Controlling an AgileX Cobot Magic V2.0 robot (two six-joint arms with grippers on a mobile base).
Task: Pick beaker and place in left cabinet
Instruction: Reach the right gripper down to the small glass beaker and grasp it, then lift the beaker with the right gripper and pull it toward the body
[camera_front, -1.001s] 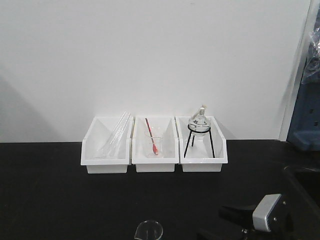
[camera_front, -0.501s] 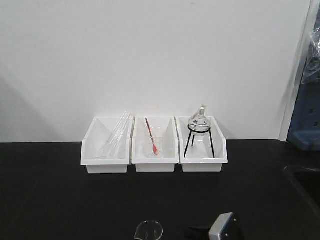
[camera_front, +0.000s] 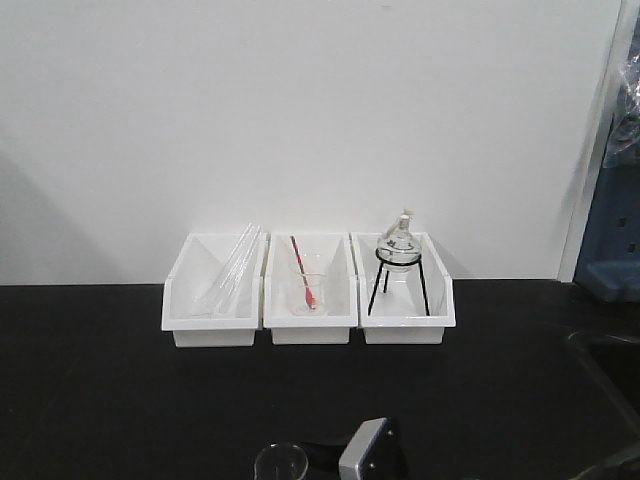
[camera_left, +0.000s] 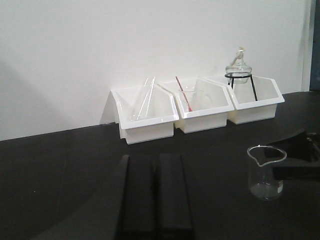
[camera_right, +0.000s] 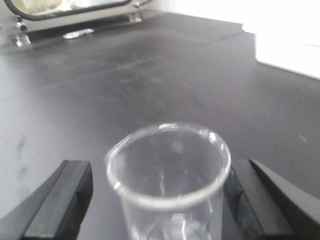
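Note:
The beaker (camera_right: 170, 175), clear glass with a pour spout, stands upright on the black bench. It shows at the bottom edge of the front view (camera_front: 280, 463) and at the right of the left wrist view (camera_left: 266, 172). My right gripper (camera_right: 165, 187) is open with one finger on each side of the beaker. The left finger (camera_right: 62, 200) stands apart from the glass and the right finger (camera_right: 260, 200) is close against the rim. My left gripper (camera_left: 156, 192) is shut with nothing in it, hovering left of the beaker. The left cabinet is out of view.
Three white bins stand against the wall: one with glass tubes (camera_front: 212, 295), one with a smaller beaker and a red-tipped tool (camera_front: 310, 295), and one with a flask on a black tripod (camera_front: 402, 290). A metal-framed object (camera_right: 70, 12) stands beyond the beaker.
My right gripper has slid left along the bench front and now straddles the beaker. The beaker sits slightly further left in the front view.

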